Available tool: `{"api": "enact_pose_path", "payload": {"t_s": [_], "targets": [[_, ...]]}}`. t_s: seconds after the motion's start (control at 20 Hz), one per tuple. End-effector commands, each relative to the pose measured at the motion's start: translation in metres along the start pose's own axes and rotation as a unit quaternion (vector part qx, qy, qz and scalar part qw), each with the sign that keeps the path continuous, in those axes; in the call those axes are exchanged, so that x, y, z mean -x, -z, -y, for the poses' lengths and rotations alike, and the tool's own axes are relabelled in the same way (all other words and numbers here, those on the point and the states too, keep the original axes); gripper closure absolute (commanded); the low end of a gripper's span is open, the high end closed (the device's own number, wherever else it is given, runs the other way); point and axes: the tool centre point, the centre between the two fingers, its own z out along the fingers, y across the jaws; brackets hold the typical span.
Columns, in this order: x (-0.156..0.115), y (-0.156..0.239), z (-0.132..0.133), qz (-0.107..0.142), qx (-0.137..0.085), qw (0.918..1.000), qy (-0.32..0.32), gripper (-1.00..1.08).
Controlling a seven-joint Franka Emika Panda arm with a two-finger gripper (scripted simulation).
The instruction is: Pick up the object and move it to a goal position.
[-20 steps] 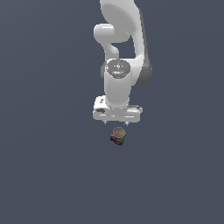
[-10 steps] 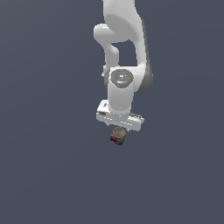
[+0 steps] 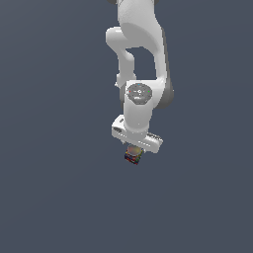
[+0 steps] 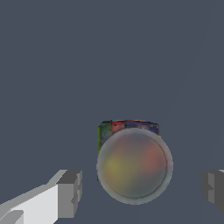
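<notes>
Below the white gripper (image 3: 134, 148) in the exterior view you see the object (image 3: 133, 154), a small dark boxy thing that sits just under the wide white bar of the hand, nearer that bar's end toward the exterior view's left than its other end. Its sides carry blurred patches of red, blue, green and yellow, and its top is a paler grey-tan. From this side it looks slightly tilted, its lower edge sloping in line with the slanted hand above it, and it is much narrower than the hand. The arm (image 3: 141, 59) is smooth, glossy white, built of rounded, bulging segments with a round grey disc on the joint above the hand. Everything behind it is a flat, even slate-grey background (image 3: 49, 148) with no texture, so you cannot tell whether the object rests on a surface or hangs free. In the wrist view the object (image 4: 133, 164) shows end-on: a round, domed, cloudy grey cap with soft yellow and red tints, ringed by a pale rim, and behind it a squarish coloured edge. Its long axis therefore runs toward the camera. Two blocky grey fingertips (image 4: 70, 193) stand spread wide, one on each side, both clear of the object with a gap between.
</notes>
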Motion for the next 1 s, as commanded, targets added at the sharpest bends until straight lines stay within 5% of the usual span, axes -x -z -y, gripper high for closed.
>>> {"api": "enact_pose_path", "payload": {"t_s": [0.0,0.95], "targets": [[0.000,-0.001,0.001,-0.001,0.000,1.0000,-0.007,-0.92],[0.000,-0.052,0.001,-0.001,0.000,1.0000,-0.008,-0.92]]}}
